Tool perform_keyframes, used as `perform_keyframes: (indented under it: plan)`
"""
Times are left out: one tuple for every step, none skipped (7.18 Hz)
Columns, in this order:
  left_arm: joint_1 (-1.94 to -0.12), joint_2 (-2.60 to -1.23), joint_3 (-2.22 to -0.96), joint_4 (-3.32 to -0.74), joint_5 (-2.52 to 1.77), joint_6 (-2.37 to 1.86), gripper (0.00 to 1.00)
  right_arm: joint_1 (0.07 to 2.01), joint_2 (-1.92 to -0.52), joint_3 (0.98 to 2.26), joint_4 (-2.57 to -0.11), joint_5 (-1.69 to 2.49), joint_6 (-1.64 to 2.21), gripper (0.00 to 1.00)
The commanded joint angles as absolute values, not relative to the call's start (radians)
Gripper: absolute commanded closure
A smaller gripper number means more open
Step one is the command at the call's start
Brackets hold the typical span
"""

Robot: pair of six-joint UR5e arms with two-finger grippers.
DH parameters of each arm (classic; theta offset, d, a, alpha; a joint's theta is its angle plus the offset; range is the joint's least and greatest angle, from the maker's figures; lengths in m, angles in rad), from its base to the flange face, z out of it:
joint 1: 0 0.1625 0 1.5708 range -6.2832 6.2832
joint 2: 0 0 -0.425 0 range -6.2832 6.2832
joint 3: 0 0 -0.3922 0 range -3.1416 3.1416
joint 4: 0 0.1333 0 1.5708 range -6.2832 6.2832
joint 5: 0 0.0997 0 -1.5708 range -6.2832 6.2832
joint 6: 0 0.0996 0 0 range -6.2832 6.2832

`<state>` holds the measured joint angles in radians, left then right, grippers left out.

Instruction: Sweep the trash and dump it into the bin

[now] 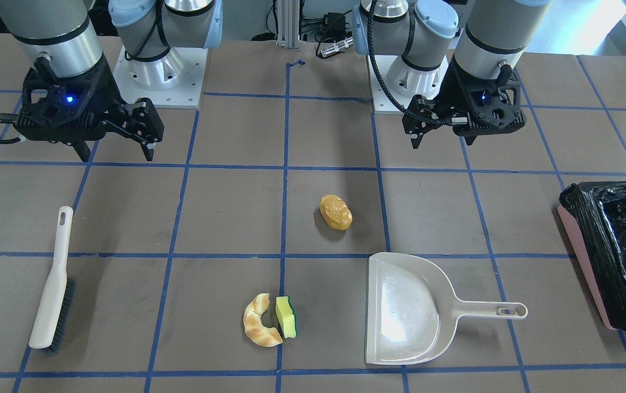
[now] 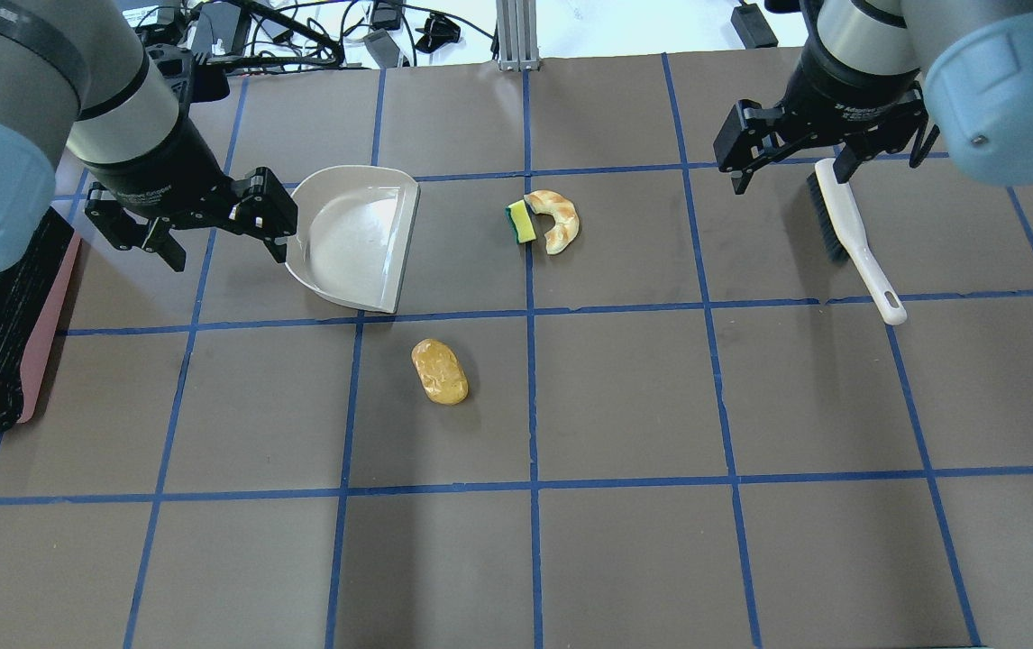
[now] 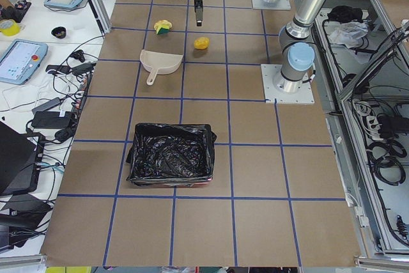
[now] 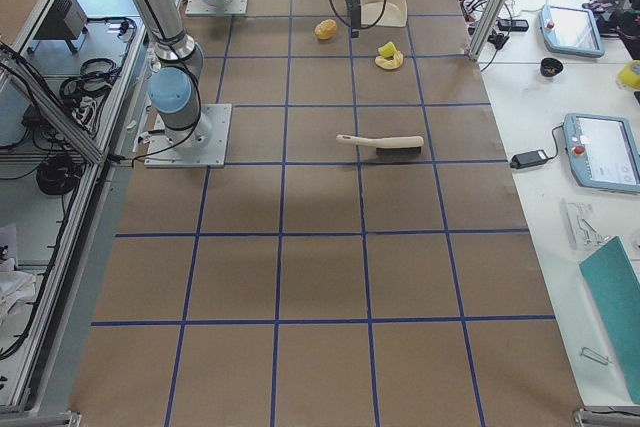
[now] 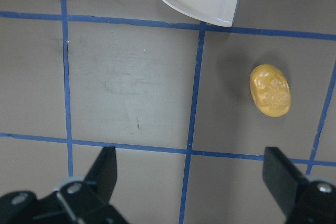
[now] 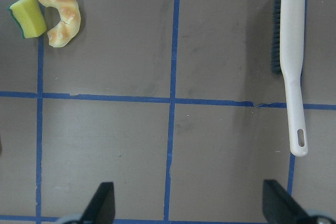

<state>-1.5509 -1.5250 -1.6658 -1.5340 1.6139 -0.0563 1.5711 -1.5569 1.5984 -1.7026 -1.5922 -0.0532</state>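
Note:
The trash lies on the brown table: a tan croissant touching a yellow-green sponge, and a golden roll apart from them. They also show in the overhead view: croissant, sponge, roll. The pink bin with its black bag stands at the table's end on my left side. My left gripper is open and empty, hovering over bare table. My right gripper is open and empty above bare table.
The beige dustpan lies flat between the trash and the bin, mouth toward the sponge, handle toward the bin. The white brush lies on my right side, also in the right wrist view. Blue tape lines grid the table.

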Motion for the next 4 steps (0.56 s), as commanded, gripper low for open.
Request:
perform_keyframes:
  plan:
    - [-1.549, -1.526, -1.666, -1.534, 1.614, -0.054, 0.0, 1.557, -1.539, 1.598, -1.706, -1.586, -0.092, 0.0]
    - [-1.546, -1.528, -1.66, -1.534, 1.612, -0.055, 0.0, 1.539, -1.533, 1.598, -1.706, -1.585, -0.121, 0.0]
    - [-1.54, -1.531, -1.663, -1.534, 1.614, -0.057, 0.0, 1.516, -1.526, 1.598, -1.706, -1.585, -0.155, 0.0]
    - [-1.534, -1.535, -1.664, -1.526, 1.611, -0.058, 0.0, 1.49, -1.522, 1.598, -1.706, -1.579, -0.159, 0.0]
